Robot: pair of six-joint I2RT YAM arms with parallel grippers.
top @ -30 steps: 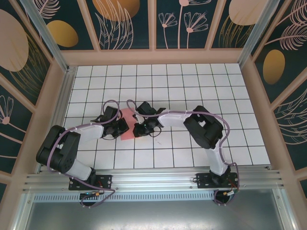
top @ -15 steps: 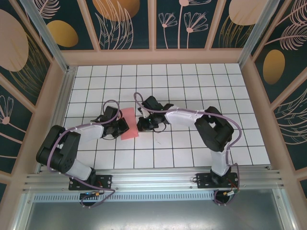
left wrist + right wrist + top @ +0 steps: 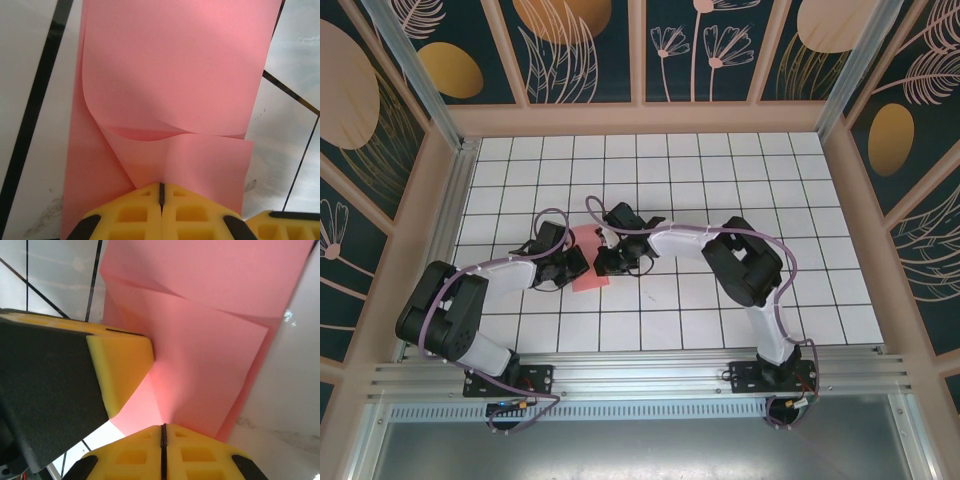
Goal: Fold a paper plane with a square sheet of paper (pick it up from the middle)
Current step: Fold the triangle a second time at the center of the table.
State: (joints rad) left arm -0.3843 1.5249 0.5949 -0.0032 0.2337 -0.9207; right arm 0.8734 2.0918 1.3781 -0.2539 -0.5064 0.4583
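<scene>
**A:** Where's the pink sheet [image 3: 588, 284]?

**B:** Mid-table [image 3: 720, 200], partly folded, pinched between both arms! The left gripper [image 3: 161, 192] is clamped tight on its left side, the right gripper [image 3: 163, 429] on its right.

**A:** Which way does it run?

**B:** Long axis near-to-far, far end leaning slightly left. Its upper layer is curling.

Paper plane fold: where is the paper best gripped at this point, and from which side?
Probably the arched flap's free edge, coming in low from the left: it stands off the paper beneath, which lies flat on the table.
</scene>
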